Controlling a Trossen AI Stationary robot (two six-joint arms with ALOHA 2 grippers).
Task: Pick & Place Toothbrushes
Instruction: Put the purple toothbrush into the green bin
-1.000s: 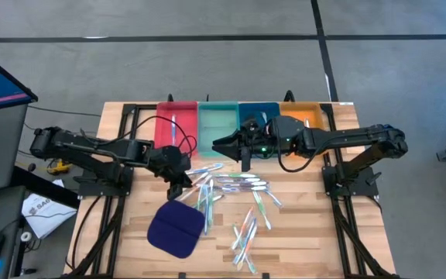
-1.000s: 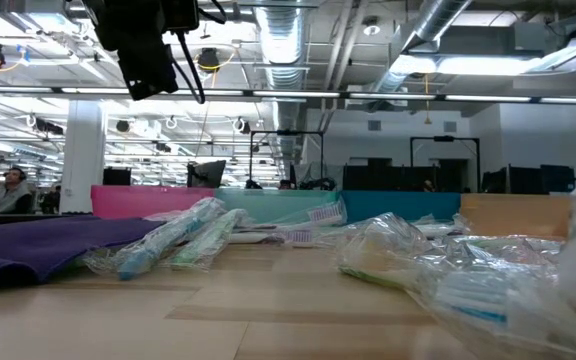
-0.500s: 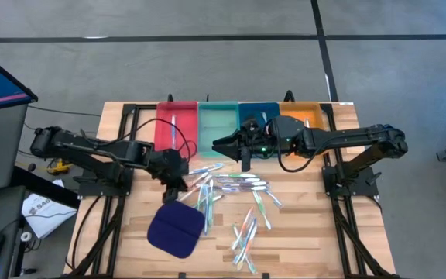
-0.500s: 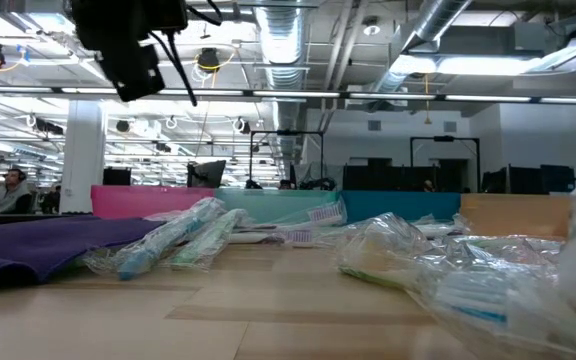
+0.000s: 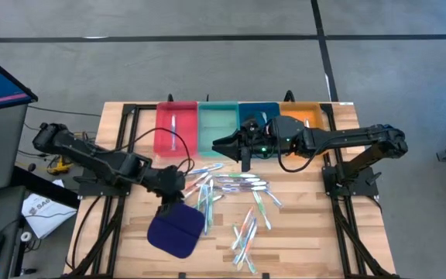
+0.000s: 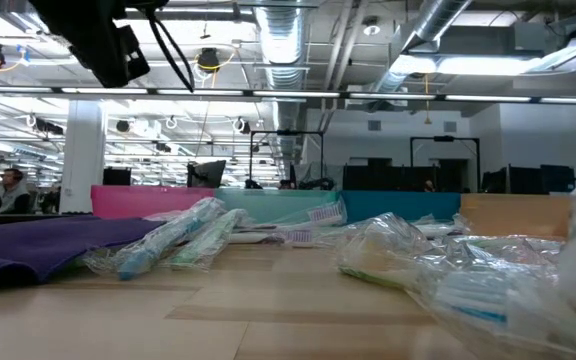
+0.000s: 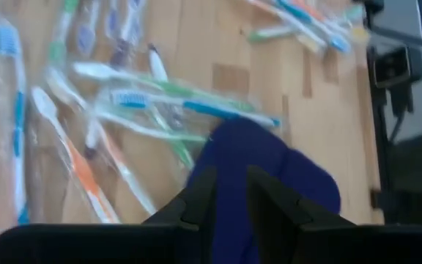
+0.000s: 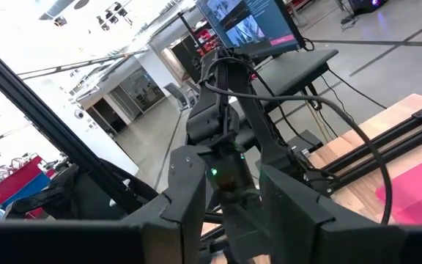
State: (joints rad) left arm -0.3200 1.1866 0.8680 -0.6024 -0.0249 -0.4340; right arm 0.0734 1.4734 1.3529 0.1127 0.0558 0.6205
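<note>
Left gripper (image 5: 171, 188) hovers from above over the dark blue pad's (image 5: 176, 230) edge beside the scattered toothbrushes (image 5: 235, 203), one brush lying in the red tray (image 5: 161, 136) — most remain. Its wrist view shows fingers (image 7: 198, 199) narrowly parted, empty. Right gripper (image 5: 244, 157) waits near the trays, whether holding anything cannot be told.

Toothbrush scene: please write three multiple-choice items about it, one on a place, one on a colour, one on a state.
1. Where is the left pincer?
A. over the orange tray
B. above the table, beside the dark blue cloth pad
C. off the table

2. Which tray is leftmost in the high view?
A. red tray
B. teal
C. blue

3. Where are most toothbrushes?
A. sorted in trays
B. loose on the table
C. on the floor

Answers: 1 B, the high view shows the pincer next to the pad; 2 A, red starts the row; 3 B, they lie scattered on the wood.
</note>
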